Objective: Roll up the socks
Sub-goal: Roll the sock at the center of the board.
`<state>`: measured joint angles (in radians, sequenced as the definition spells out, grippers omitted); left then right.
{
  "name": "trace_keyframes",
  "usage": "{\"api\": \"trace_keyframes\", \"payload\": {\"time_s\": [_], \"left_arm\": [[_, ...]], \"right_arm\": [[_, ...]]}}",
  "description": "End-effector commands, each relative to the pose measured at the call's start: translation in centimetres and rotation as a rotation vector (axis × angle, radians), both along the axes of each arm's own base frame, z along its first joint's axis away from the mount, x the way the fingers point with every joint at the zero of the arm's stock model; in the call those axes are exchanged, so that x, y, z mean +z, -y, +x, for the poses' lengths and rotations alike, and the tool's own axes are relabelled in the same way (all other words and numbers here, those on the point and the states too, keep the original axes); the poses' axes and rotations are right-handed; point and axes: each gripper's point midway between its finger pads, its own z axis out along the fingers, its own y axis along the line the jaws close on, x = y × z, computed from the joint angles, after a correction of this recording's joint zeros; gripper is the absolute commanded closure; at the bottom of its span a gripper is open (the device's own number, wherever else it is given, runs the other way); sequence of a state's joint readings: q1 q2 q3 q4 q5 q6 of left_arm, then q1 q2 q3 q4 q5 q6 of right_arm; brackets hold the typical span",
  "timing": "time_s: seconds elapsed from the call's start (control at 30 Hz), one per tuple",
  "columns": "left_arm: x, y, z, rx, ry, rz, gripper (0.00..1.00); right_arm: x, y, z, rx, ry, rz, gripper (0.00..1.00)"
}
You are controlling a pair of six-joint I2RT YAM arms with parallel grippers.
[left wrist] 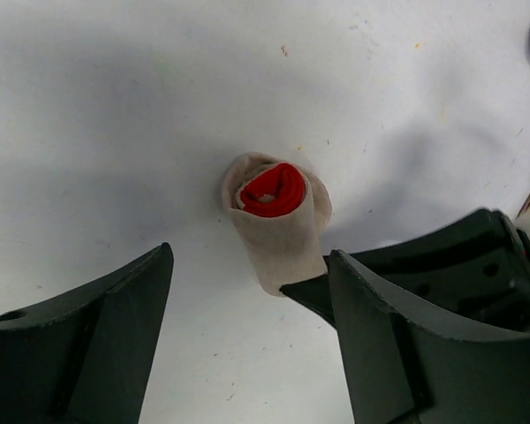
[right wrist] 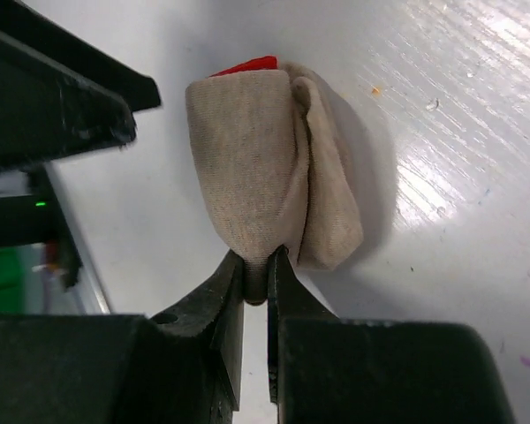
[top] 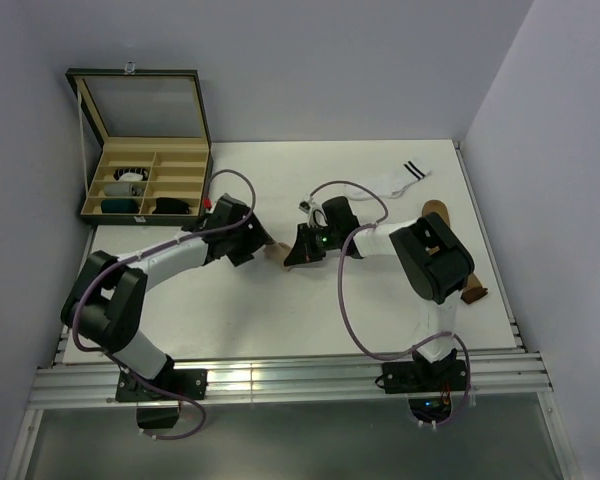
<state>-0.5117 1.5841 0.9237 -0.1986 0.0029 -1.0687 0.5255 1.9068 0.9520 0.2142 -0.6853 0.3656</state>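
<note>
Lying on the white table [top: 280, 310] between the arms, the beige sock [left wrist: 278, 221] is rolled into a tight bundle with its red cuff at the core. At far left, an open box [top: 140, 213] keeps rolled socks [top: 130, 188] in its compartments. The left gripper [left wrist: 250, 265] is spread wide on either side of the roll, while the right gripper [right wrist: 256, 265] pinches its end.

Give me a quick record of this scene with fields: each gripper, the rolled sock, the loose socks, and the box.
left gripper: open, close to the beige roll, not clamping it
right gripper: shut on one end of the beige roll
beige roll: rolled up, red cuff at its core, on the table
white sock: flat, unrolled, far right
brown sock: partly hidden under the right arm
box: lid open, far left, socks in some compartments
</note>
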Motion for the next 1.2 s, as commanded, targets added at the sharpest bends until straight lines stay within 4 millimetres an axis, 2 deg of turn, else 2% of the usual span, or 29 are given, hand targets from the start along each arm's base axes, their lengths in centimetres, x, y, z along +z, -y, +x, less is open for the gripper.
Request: {"api": "trace_keyframes", "payload": {"time_s": [0.0,0.17,0.33,0.63,0.7,0.73,0.8,0.83,0.87,0.93,0.97,1.03,1.07,1.1,1.13,1.17], "left_arm": [[0.0,2.1,0.2,-0.024,0.015,-0.048,0.25],[-1.5,2.7,0.1,-0.035,-0.015,-0.019,0.26],[-3.5,1.9,0.0,-0.017,-0.062,0.054,0.29],[-6.7,0.5,-0.8,-0.031,-0.137,0.157,0.51],[-7.1,0.5,-0.8,-0.042,-0.151,0.174,0.56],[-7.2,0.5,-0.9,-0.052,-0.153,0.18,0.57],[-7.3,0.7,-0.7,-0.069,-0.158,0.183,0.59],[-7.1,0.9,-0.6,-0.085,-0.153,0.185,0.6],[-7.2,0.9,-0.6,-0.092,-0.159,0.189,0.6],[-6.9,1.2,-0.4,-0.118,-0.148,0.189,0.61],[-6.9,1.3,-0.5,-0.127,-0.152,0.191,0.61],[-6.9,1.6,-0.4,-0.156,-0.154,0.199,0.62],[-6.8,1.7,-0.4,-0.167,-0.153,0.199,0.61],[-7.0,1.8,-0.4,-0.181,-0.158,0.209,0.62],[-6.8,1.9,-0.3,-0.187,-0.153,0.21,0.62],[-6.9,2.3,-0.5,-0.203,-0.16,0.201,0.61]], "right_arm": [[-1.1,-0.1,-2.0,0.04,-0.216,0.077,1.0],[-2.0,0.1,-1.7,0.015,-0.278,0.08,1.0],[-2.3,0.4,-1.5,0.001,-0.285,0.07,1.0],[-2.5,1.1,-1.2,-0.028,-0.251,0.03,0.99],[-1.4,1.1,-0.7,-0.045,-0.194,0.033,0.91],[-1.3,1.4,-0.8,-0.05,-0.178,0.025,0.83],[0.2,1.5,-0.3,-0.066,-0.109,0.016,0.73],[0.1,2.0,0.1,-0.094,-0.068,-0.02,0.64],[1.5,2.1,0.5,-0.104,-0.014,-0.019,0.61],[1.7,2.7,0.8,-0.142,0.07,-0.084,0.53],[3.2,2.8,1.1,-0.158,0.131,-0.087,0.52],[3.3,3.6,1.7,-0.219,0.242,-0.189,0.48],[4.7,3.9,2.1,-0.251,0.311,-0.212,0.46],[4.9,4.0,2.1,-0.262,0.351,-0.248,0.46],[5.5,3.1,1.4,-0.235,0.414,-0.276,0.43],[6.1,3.7,2.1,-0.292,0.48,-0.334,0.42]]}}
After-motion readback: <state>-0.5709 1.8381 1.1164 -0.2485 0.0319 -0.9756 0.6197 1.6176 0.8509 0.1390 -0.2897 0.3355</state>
